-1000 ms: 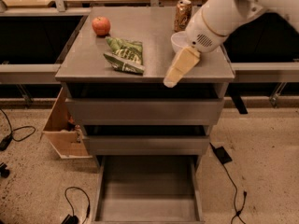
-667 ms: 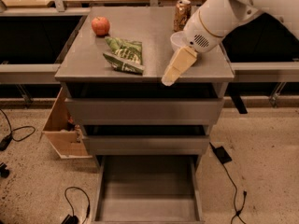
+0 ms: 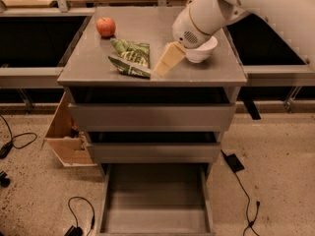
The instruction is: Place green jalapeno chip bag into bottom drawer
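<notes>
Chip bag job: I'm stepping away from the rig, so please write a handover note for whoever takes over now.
Hand: low over the cabinet top, at the right edge of the green jalapeno chip bag; bag not lifted.
Bag lies flat on the top, left of the white bowl, in front of the red apple.
Bottom drawer: pulled open, nothing in it.
Left: grasp bag, carry it down, release in drawer.
</notes>
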`<state>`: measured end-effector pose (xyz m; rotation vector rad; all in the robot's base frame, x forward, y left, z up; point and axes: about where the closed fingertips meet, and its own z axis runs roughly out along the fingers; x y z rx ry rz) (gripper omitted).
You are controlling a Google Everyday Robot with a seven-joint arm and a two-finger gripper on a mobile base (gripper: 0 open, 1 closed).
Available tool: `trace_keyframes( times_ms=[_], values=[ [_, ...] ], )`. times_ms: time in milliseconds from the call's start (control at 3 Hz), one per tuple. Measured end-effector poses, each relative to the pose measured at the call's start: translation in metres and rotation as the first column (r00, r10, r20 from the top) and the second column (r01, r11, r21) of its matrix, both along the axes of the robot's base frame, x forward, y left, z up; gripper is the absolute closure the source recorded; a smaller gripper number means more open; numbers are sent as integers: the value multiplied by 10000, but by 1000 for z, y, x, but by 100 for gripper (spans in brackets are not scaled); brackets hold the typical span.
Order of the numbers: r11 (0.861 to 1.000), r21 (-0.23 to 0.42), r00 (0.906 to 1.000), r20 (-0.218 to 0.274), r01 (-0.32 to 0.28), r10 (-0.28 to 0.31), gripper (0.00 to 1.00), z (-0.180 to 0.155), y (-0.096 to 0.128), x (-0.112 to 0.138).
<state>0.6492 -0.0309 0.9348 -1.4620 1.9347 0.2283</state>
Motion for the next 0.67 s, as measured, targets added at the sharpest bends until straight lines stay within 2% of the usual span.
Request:
trace_keyframes(
  times_ms=[333, 667],
  values=[
    [9928, 1114, 9984, 406, -436, 393, 0, -3, 47, 45],
    [9818, 1750, 9970, 349, -739, 688, 0, -20, 87, 76]
  ],
)
